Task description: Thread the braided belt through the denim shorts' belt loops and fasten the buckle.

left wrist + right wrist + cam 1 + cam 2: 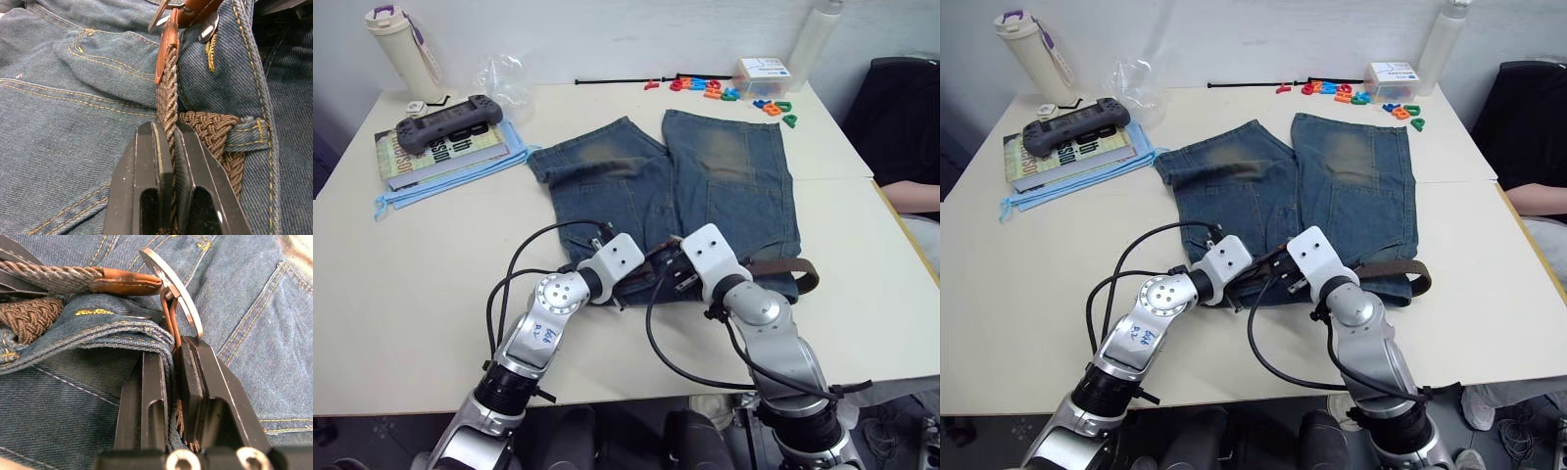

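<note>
One pale table [401, 294] fills the head views, carrying the denim shorts [705, 196] at frame centre, legs pointing to the upper edge, waistband nearest the arms. Faded blue twill, yellow stitching, and a yellowish worn patch on each leg. A clear plastic box [764, 76] sits at upper right with coloured letter shapes [705, 90] scattered beside it; its contents cannot be made out. Books [440, 152] with a grey game controller [448, 121] on top lie at upper left, a lidded bottle [403, 51] behind them.

The braided belt [783, 269] runs along the waistband, its dark-brown woven strap looping out at centre right. Both grippers meet at the waistband's middle. The left gripper [167, 147] has its jaws nearly closed, pinching the braided strap just below the tan leather tab. The right gripper [172, 362] has its jaws narrowly parted, clamping the folded waistband edge and belt beside the buckle [173, 289], a silver metal frame standing tilted. One of the belt loops [249, 134] crosses the braid.
</note>
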